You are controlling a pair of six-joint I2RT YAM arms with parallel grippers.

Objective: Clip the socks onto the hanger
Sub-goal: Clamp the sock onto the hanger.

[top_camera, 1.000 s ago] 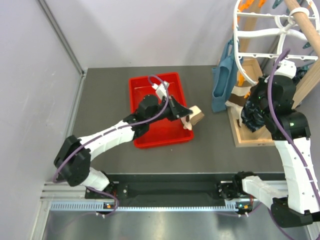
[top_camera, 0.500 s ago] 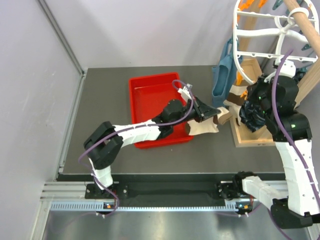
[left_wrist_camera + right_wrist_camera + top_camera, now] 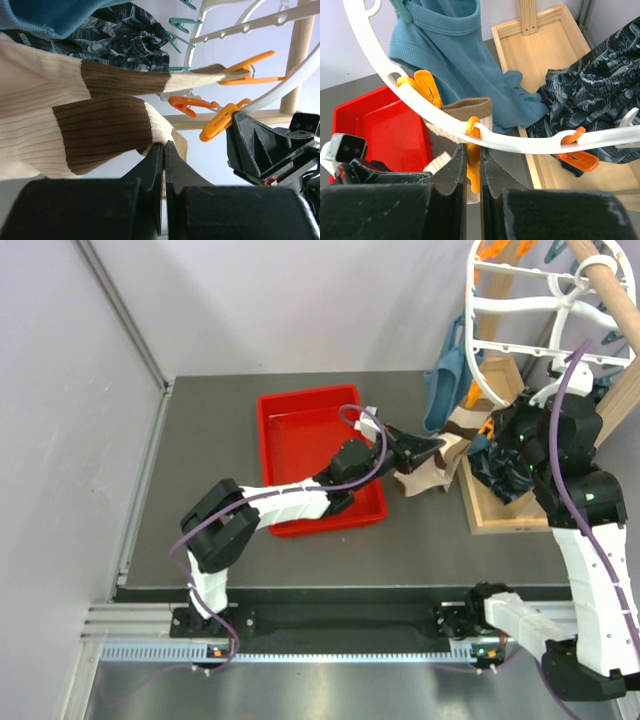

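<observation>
As seen from above, the left pincer [image 3: 430, 446] holds a limp sock [image 3: 428, 478] beside the hanger [image 3: 510, 306]. Its wrist view shows jaws pinched on soft, light fabric by the brown band, likely the firmest hold; the right wrist view shows the right pincer [image 3: 473, 150] squeezing an orange peg [image 3: 473, 175].

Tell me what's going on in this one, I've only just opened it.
The left gripper is shut on the edge of a cream sock with a brown patch, holding it up beneath the rim of the white hanger. The right gripper is pinching an orange peg on that rim, apparently to open it for the sock. A second sock looks already caught in a neighbouring peg.
</observation>
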